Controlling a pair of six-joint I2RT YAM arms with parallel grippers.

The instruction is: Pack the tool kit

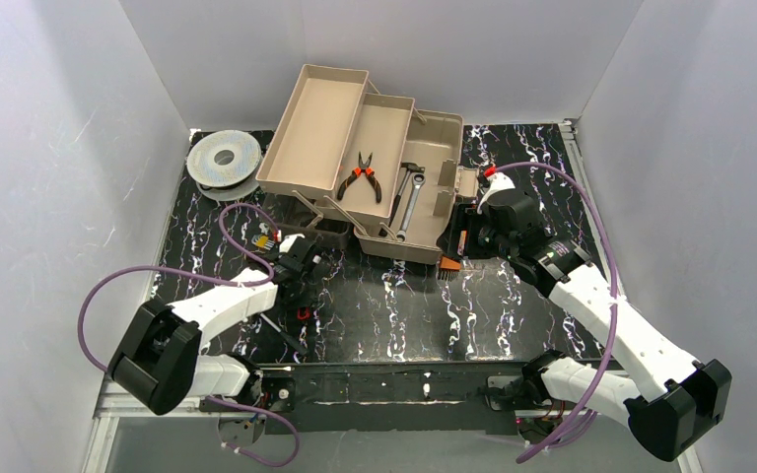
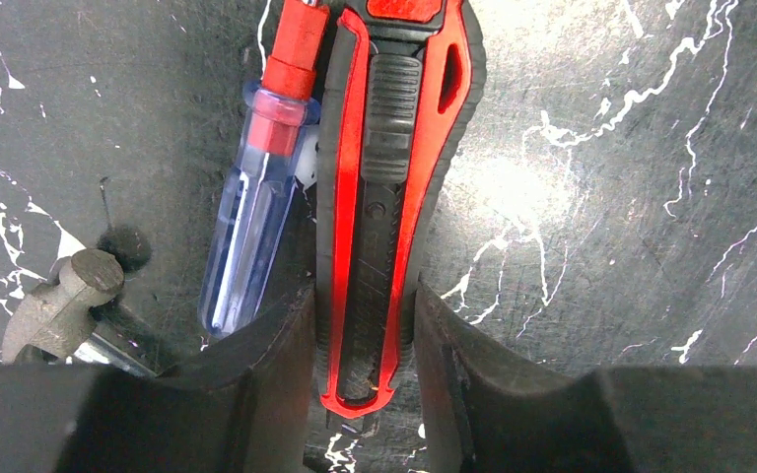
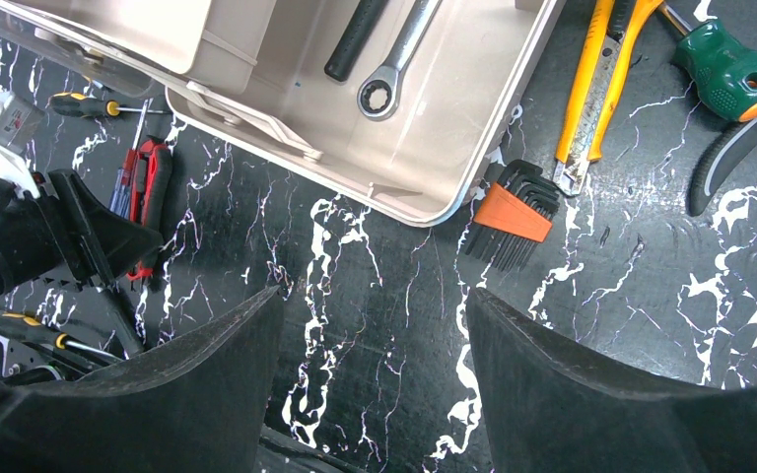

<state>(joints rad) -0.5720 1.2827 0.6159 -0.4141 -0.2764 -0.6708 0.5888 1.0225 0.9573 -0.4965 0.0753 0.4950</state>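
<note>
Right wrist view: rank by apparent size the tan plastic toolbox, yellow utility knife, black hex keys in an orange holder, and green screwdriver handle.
1. Tan plastic toolbox, partly out of frame.
2. Yellow utility knife.
3. Black hex keys in orange holder and green screwdriver handle: about alike, unranked.

Tabletop (image 2: 631,177): black with white marble-like veins, smooth, faint sheen.
Toolbox (image 3: 434,138): tan plastic, smooth, matt.
Wrench (image 3: 394,69) inside toolbox: bright polished metal.
Pliers (image 1: 360,177) in toolbox tray: mainly black grips with some orange, plastic or rubber, cannot tell; dark metal head.
Hex keys (image 3: 517,212) just beside toolbox corner: dark matt metal, orange plastic holder.
Utility knife (image 2: 384,197): glossy red plastic, matt black ribbed slider.
Blue screwdriver (image 2: 251,227): clear glossy plastic handle, red collar.
Hammer (image 2: 64,301): dull grey metal head.
Green screwdriver (image 3: 729,69) near toolbox: matt plastic handle, orange cap.
</note>
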